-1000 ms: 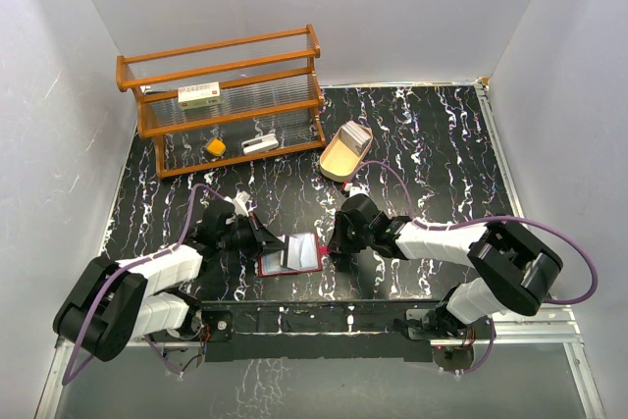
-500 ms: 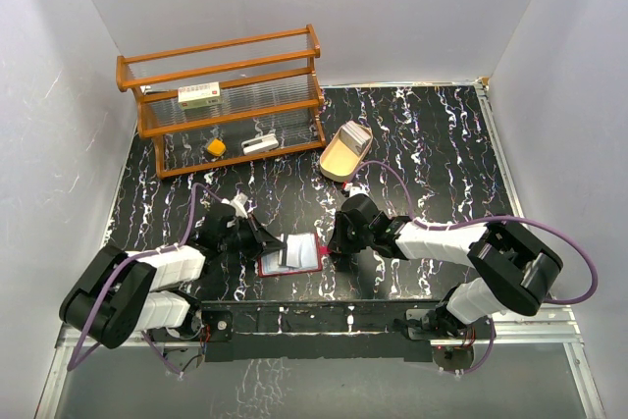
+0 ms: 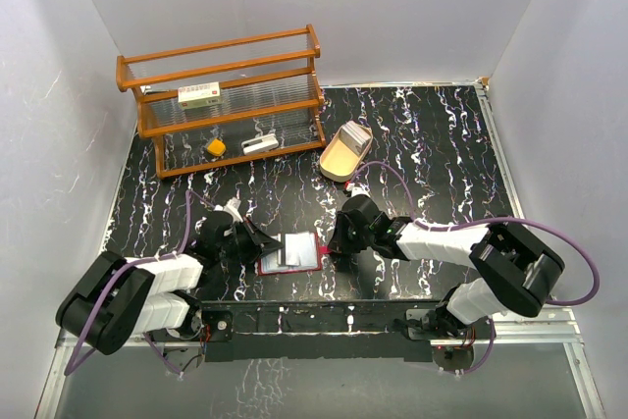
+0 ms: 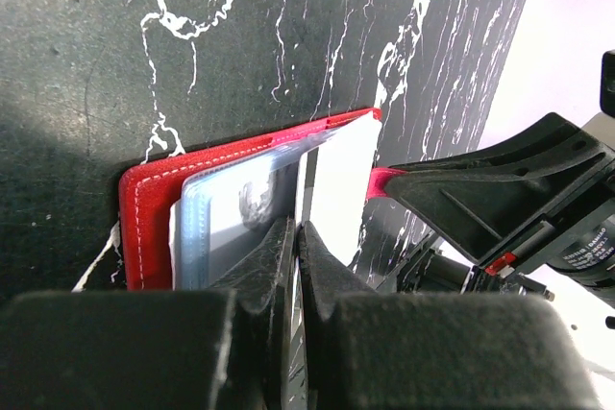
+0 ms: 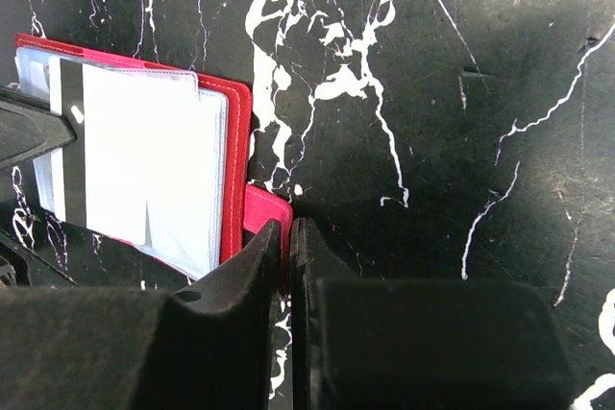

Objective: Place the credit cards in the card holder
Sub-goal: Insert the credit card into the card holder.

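Observation:
The card holder [image 3: 306, 258] lies open on the black marbled table between the two arms, red with pale plastic pockets [image 4: 207, 218]. My left gripper [image 4: 299, 228] is shut on the edge of a thin white credit card [image 4: 341, 175] with a dark stripe [image 5: 69, 141]. The card lies over the open pockets, its far end at the holder's sleeve. My right gripper [image 5: 286, 226] is shut on the holder's red snap tab [image 5: 267, 210] at its right edge and pins it to the table. From above, the left gripper [image 3: 263, 242] and right gripper [image 3: 331, 250] flank the holder.
A wooden rack [image 3: 312, 46] stands at the back left with a white red-labelled box [image 3: 199, 95], a yellow item [image 3: 216, 147] and a white item [image 3: 260, 144] on it. A tan oval tray [image 3: 344, 152] sits behind the right arm. White walls enclose the table.
The left arm has drawn back slightly toward the left and lowered, and the card has tilted flatter over the open holder. The right gripper has stayed on the tab.

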Robot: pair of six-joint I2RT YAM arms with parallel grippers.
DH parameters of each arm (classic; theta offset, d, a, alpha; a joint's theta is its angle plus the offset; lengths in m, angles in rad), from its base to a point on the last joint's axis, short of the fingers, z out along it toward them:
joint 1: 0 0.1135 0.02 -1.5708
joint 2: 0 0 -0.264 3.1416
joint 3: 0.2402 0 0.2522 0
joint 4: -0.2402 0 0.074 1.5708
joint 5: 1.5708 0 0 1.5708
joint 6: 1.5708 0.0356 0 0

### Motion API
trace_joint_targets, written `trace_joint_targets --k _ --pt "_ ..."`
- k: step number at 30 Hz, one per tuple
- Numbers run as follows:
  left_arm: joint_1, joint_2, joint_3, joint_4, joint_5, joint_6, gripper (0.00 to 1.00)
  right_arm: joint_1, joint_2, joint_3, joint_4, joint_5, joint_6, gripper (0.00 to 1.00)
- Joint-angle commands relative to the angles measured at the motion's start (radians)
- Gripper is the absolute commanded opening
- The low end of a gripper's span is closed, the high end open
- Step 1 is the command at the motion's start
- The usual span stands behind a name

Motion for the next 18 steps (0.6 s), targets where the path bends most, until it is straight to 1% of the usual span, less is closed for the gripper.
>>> trace_joint_targets --k 1,14,18 --pt "-0.016 0.007 -0.019 0.045 -0.064 -0.019 0.00 0.007 -0.027 -0.001 0.039 0.023 0.018 0.00" --pt "-0.073 0.015 -0.021 0.069 -0.143 -0.053 0.00 0.008 -0.045 -0.024 0.069 0.020 0.046 0.00" --pt "-0.084 0.014 -0.007 0.046 -0.145 -0.053 0.00 0.008 -0.049 -0.033 0.086 0.016 0.053 0.00"
